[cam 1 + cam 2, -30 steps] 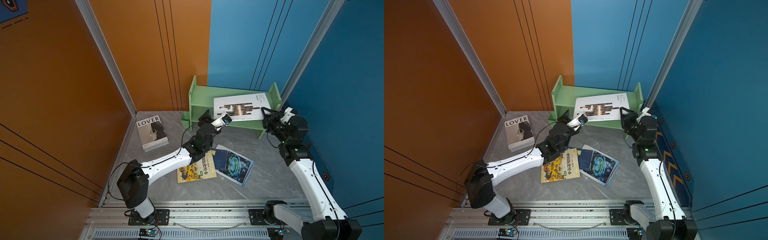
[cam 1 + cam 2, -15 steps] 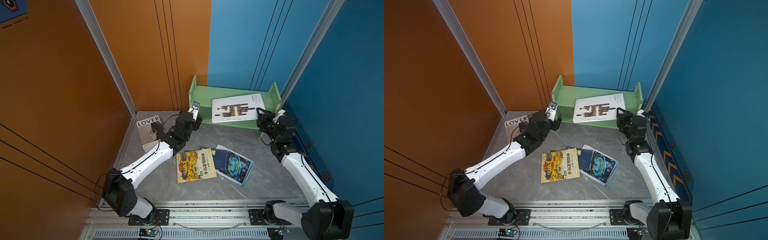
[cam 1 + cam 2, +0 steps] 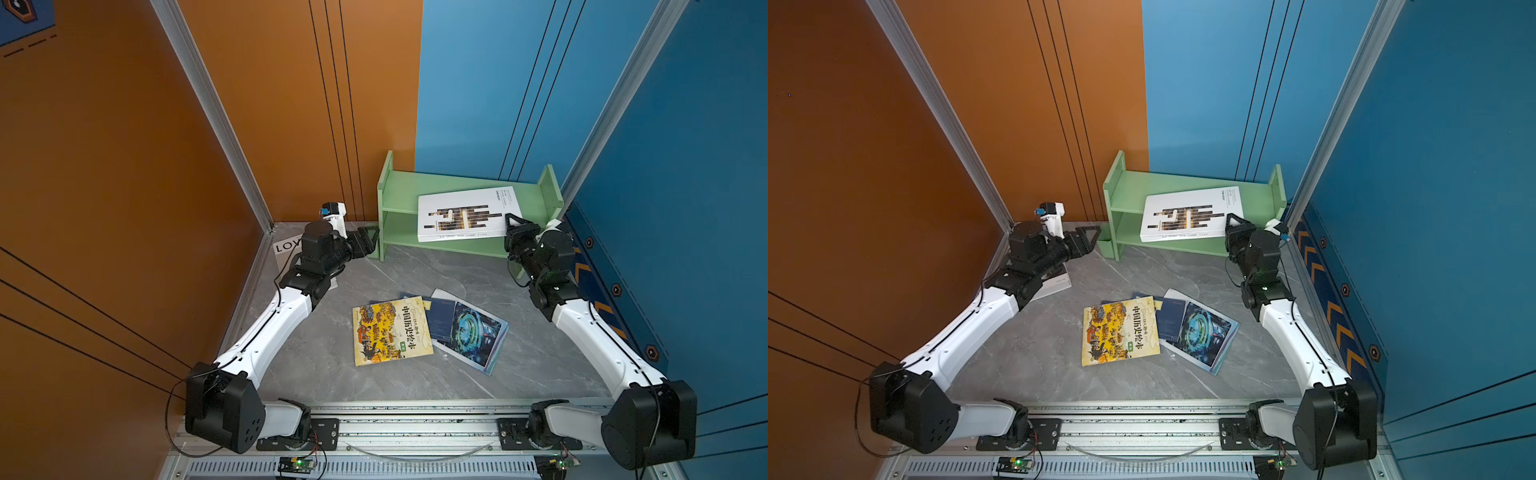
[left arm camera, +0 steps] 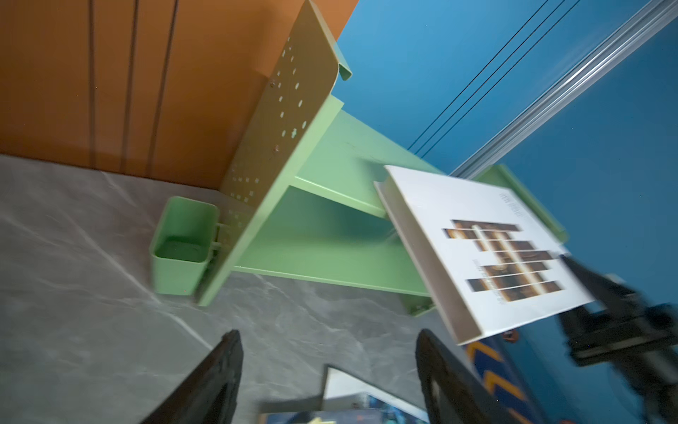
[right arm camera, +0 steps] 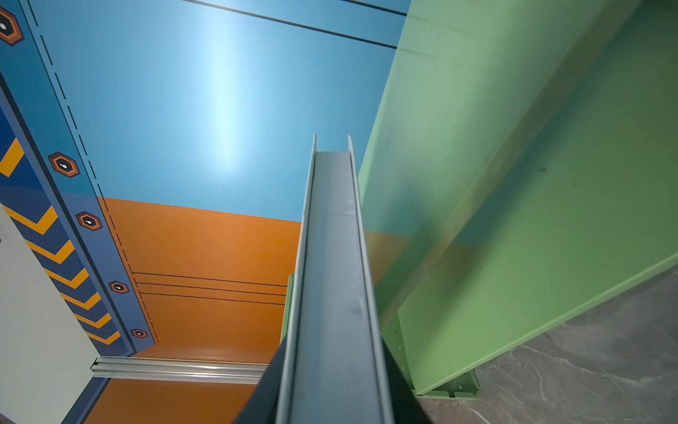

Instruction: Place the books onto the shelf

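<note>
Bench [image 3: 540, 365]: grey marble-look top, orange and blue walls around it.

Shelf [image 3: 453, 189] [image 3: 1133, 195] stood at the back of the bench against the walls. It had two tiers and raised end panels. We also had it in the left wrist view [image 4: 323, 235] and the right wrist view [image 5: 550, 183].

White book [image 3: 465, 216] [image 3: 1192, 216] [image 4: 488, 253], the one with the dark bar pattern, was over the middle of the shelf's upper tier. It was tilted and its front edge overhung the tier. We couldn't tell whether it bore on the tier.

LOVER book [image 3: 284, 247] [image 3: 1054, 283] lay flat on the bench left of the shelf. It was mostly hidden under the left arm [image 3: 274, 328], so we read only part of the lettering.

Yellow book [image 3: 390, 330] [image 3: 1121, 330] and teal book [image 3: 469, 332] [image 3: 1200, 332] lay flat mid-bench, well apart from the shelf, yellow left and teal right. Navy book [image 3: 442, 322] [image 3: 1169, 318] sat between them, overlapping both.

Right hand [image 3: 512, 224] [image 3: 1232, 226] was clamped on the white book's right edge. In the right wrist view the book's edge [image 5: 330, 275] ran straight out from between the jaws.

Left hand [image 3: 368, 240] [image 3: 1090, 239] [image 4: 330, 381] had its jaws apart and empty, over the bench near the shelf's left end panel.

Cup [image 3: 1104, 245] [image 4: 181, 246] was small and green, hung on the outside of that panel, low down.
</note>
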Robot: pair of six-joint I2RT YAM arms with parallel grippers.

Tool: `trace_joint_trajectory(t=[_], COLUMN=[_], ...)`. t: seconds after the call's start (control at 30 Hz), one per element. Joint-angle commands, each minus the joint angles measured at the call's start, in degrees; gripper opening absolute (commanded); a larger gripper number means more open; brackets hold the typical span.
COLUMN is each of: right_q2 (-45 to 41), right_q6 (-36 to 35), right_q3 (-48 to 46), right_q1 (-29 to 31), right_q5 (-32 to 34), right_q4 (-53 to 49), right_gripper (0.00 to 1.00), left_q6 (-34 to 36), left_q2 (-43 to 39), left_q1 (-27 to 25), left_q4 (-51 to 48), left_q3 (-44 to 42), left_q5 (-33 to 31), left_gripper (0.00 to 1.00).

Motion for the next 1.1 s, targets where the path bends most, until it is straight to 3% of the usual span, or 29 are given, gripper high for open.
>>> trace_joint_trajectory(t=[0.0,0.1,0.17,0.5,0.83,1.07], right_q2=[0.9,1.6,1.8,3.1,5.3,5.5], right_q6=[1.3,2.0,2.3,2.5,3.8,3.8], right_q3=[-0.4,-1.1,-1.4,-1.6,-1.5,-1.7], right_q1=[1.1,1.9,2.5,3.9,4.4,4.4], right_q5=[1.5,2.6,3.1,3.3,1.9,1.4], right_q4=[4.2,5.6,6.5,8.0,10.1,10.0], right_gripper=[0.33,0.32,0.33,0.33,0.32,0.32], left_q6=[-18.8,-30.3,-35.1,-38.3,-47.0,-49.9], left_q2=[3.5,8.0,10.9,16.2,23.0,25.5], left_q1=[1.1,0.7,-0.1,-5.2,-7.1,-7.6], left_q4=[13.1,25.3,29.4,29.7,38.9,43.4], left_q3=[-2.2,-3.0,-1.8,2.9,4.5,5.4], left_q5=[13.1,16.5,17.3,15.9,16.5,16.4], left_gripper=[0.75,0.72,0.6,0.63,0.63,0.5])
